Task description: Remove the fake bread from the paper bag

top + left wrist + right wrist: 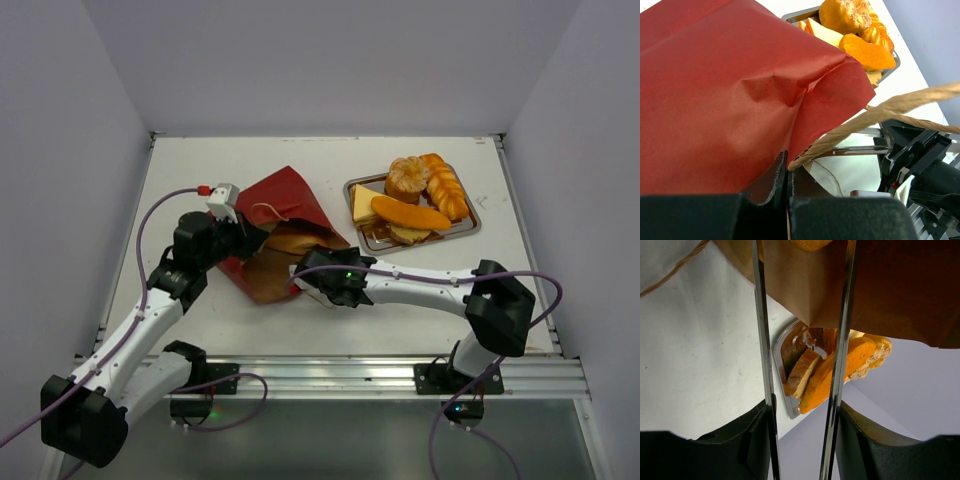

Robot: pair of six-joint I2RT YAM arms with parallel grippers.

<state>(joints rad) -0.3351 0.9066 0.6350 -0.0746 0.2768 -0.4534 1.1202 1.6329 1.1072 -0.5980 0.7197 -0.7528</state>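
Left tool [787, 186] clamped on paper bag [730, 90] | right tool [803, 260] parted, fake bread [812, 243] ahead

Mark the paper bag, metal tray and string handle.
paper bag [285, 198], top view, red outer panel.
metal tray [371, 240], top view, bare near-left corner.
string handle [880, 113], left wrist view, middle of the strand.

No text, label, brand, number or sign can be read anywhere: the paper bag [285, 205] shows plain red and brown paper, and the fake bread [410, 212] and the metal tray [472, 226] beside the bag are unmarked.
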